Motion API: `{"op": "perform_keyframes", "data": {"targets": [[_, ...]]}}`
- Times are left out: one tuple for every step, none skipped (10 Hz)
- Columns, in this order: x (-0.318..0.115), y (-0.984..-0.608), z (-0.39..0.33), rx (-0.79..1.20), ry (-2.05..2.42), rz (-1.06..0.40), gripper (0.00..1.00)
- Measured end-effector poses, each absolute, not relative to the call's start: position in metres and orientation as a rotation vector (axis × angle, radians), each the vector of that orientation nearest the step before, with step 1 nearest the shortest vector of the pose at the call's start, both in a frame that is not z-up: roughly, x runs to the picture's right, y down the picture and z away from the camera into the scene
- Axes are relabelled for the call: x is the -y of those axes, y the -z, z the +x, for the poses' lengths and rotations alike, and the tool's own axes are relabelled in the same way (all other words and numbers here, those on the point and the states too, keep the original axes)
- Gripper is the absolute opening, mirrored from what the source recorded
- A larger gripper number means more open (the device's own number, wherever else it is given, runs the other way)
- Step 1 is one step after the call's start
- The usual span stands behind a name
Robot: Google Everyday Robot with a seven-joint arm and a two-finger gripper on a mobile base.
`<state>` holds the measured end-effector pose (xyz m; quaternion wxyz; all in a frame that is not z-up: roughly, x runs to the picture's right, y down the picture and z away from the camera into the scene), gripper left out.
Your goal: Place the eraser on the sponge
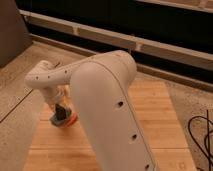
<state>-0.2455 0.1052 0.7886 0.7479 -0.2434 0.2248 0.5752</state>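
Note:
My white arm reaches from the lower right to the left side of the wooden table (150, 115). Its gripper (60, 111) points down well above the table's left part. Directly under the gripper lies the blue-grey sponge (58, 120), partly covered by it. A small dark shape (61, 108) sits at the gripper's tip above the sponge; it may be the eraser, but I cannot tell for sure. A thin orange-red band curves along the sponge's right side.
The arm's bulky upper link (110, 115) hides the middle of the table. A speckled floor (20, 100) lies to the left, a dark wall with a pale ledge (125, 40) runs behind, and black cables (202, 135) lie at the right edge.

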Motion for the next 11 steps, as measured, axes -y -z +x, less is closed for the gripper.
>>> {"op": "perform_keyframes", "data": {"targets": [[-0.1042, -0.7884, -0.2438, -0.491, -1.260, -0.532, 0.66], [-0.1037, -0.7879, -0.2421, -0.491, -1.263, -0.532, 0.66], [-0.1032, -0.7873, -0.2408, -0.491, -1.265, -0.532, 0.66], [-0.1022, -0.7866, -0.2397, -0.489, -1.268, -0.532, 0.66], [-0.1019, -0.7864, -0.2396, -0.489, -1.270, -0.531, 0.66], [-0.1020, -0.7864, -0.2395, -0.490, -1.271, -0.531, 0.66], [-0.1021, -0.7863, -0.2395, -0.491, -1.271, -0.531, 0.66], [-0.1022, -0.7863, -0.2396, -0.491, -1.271, -0.531, 0.66], [-0.1022, -0.7863, -0.2395, -0.491, -1.271, -0.531, 0.66], [-0.1022, -0.7863, -0.2395, -0.491, -1.271, -0.531, 0.66], [-0.1022, -0.7863, -0.2395, -0.491, -1.272, -0.531, 0.66]]}}
